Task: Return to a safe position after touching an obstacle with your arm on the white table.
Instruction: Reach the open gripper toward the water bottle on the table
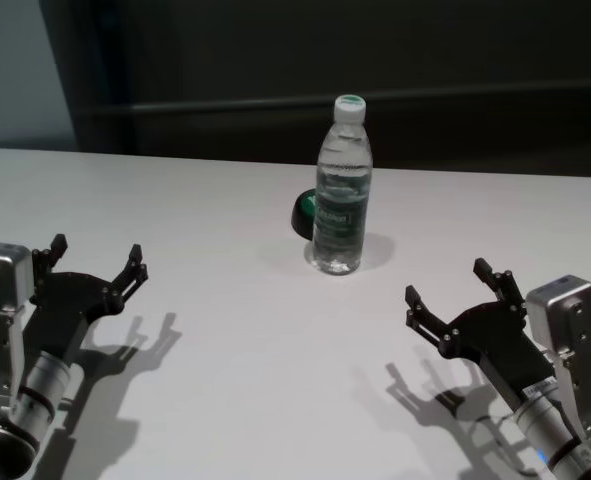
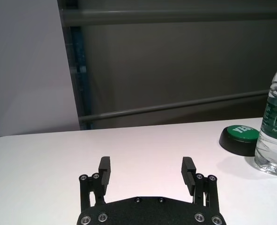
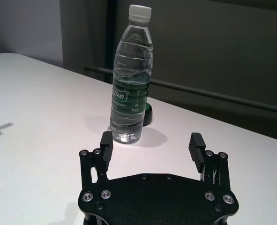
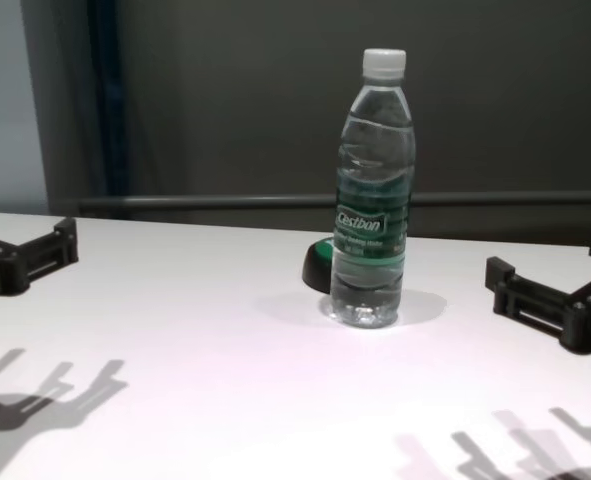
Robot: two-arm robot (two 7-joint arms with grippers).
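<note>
Head looks down, chest level; all four views share the bottle point(image 1: 341, 190).

White "Cestbon" lettering on the bottle's point(image 4: 373, 190) dark green label — other print too small to read

low black-and-green dome point(image 1: 303, 212), dark wall behind

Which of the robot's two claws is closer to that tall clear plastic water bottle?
The right end effector. It hovers open just to the right of the tall clear plastic water bottle and nearer the robot; the left end effector, also open, sits farther off to its left.
</note>
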